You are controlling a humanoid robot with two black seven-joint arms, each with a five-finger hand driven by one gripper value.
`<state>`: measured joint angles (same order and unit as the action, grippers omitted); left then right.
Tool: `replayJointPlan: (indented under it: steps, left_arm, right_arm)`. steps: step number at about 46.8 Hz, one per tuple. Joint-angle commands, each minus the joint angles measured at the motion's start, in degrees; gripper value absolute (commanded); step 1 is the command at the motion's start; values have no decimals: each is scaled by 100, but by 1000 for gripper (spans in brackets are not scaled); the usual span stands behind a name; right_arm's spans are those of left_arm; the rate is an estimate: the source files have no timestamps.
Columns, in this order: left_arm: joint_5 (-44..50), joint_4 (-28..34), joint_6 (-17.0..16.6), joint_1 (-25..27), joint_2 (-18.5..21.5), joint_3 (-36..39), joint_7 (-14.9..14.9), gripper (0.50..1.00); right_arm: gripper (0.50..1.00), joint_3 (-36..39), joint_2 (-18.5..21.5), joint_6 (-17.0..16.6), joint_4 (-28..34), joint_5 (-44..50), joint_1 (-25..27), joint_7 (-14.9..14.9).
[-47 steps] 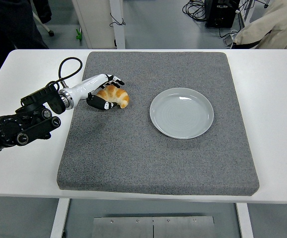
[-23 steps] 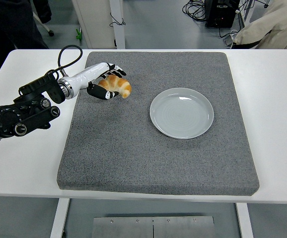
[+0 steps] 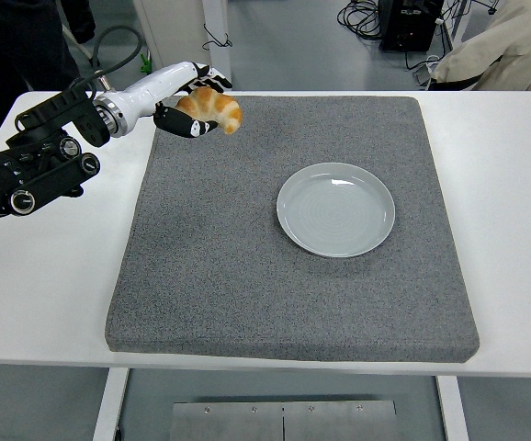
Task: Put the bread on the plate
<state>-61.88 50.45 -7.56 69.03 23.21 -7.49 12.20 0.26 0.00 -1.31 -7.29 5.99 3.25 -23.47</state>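
A golden croissant-shaped bread (image 3: 214, 107) hangs in the air over the far left corner of the grey mat (image 3: 247, 276), held by my left hand (image 3: 195, 106), whose fingers are curled around it. The arm comes in from the left edge, black at the forearm and white at the wrist. A pale grey round plate (image 3: 336, 209) lies empty on the mat, right of centre, well to the right of and nearer than the bread. The right arm does not show.
The mat covers most of the white table (image 3: 514, 184). A person's beige sleeve (image 3: 500, 50) shows at the top right, a dark-clothed person (image 3: 17, 46) at the top left. Cables lie on the floor behind the table.
My left hand has lifted the bread off the mat and carried it up and toward the far edge. The plate has stayed where it was.
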Motion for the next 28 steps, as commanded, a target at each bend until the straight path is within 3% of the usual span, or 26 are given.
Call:
replayJointPlan:
  steps: [1, 10, 28]
  left_arm:
    - [1, 9, 106, 128, -26, -7, 11, 692]
    - [1, 44, 176, 313, -123, -42, 20, 707]
    - [-219, 114, 176, 418, -756, -33, 20, 711]
  right_arm:
    - [1000, 0, 0, -1, 0, -1, 0, 0]
    - [1000, 0, 0, -1, 0, -1, 0, 0]
    - [1000, 0, 0, -1, 0, -1, 0, 0]
